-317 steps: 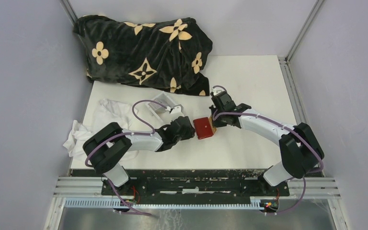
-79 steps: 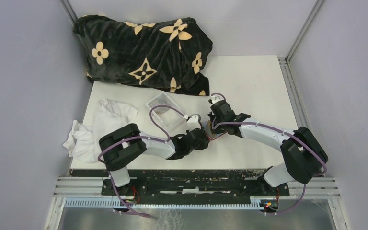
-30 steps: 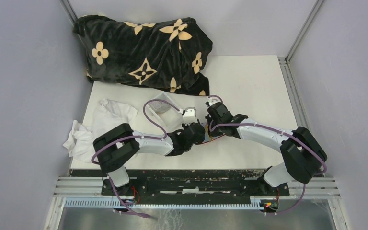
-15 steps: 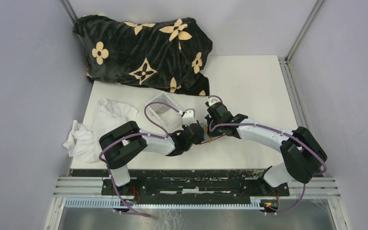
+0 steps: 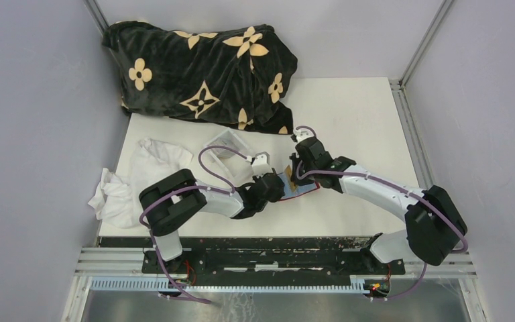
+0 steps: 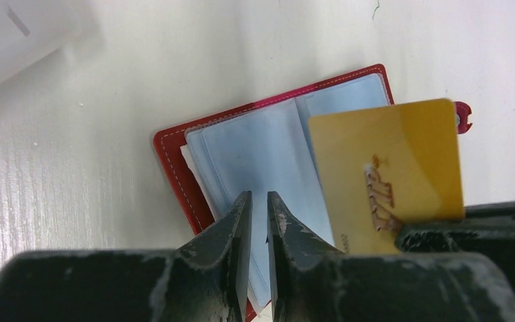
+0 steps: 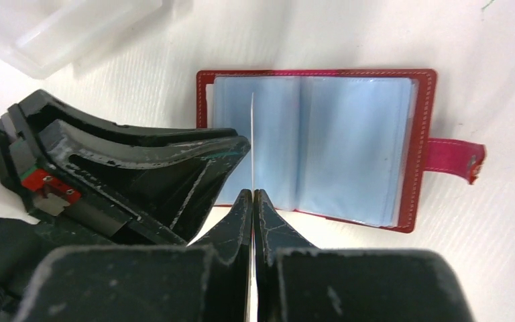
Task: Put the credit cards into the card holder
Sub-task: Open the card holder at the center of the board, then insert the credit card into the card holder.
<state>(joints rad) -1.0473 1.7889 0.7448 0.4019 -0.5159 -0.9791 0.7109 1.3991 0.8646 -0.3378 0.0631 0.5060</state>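
Change: right end effector [image 7: 253, 201], clamped on yellow card [image 6: 392, 161], had drawn back, exposing opened card holder [image 7: 349, 147] | left end effector [image 6: 258, 208] nearly closed at sleeves, grip unconfirmed | I judged insertion pending.

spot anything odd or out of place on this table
Nothing spilled or damaged. A crumpled white cloth droops past the table's left edge and a black floral blanket is heaped at the far-left corner. The red card holder lies open and flat, with the yellow card pinched in the right gripper above it.
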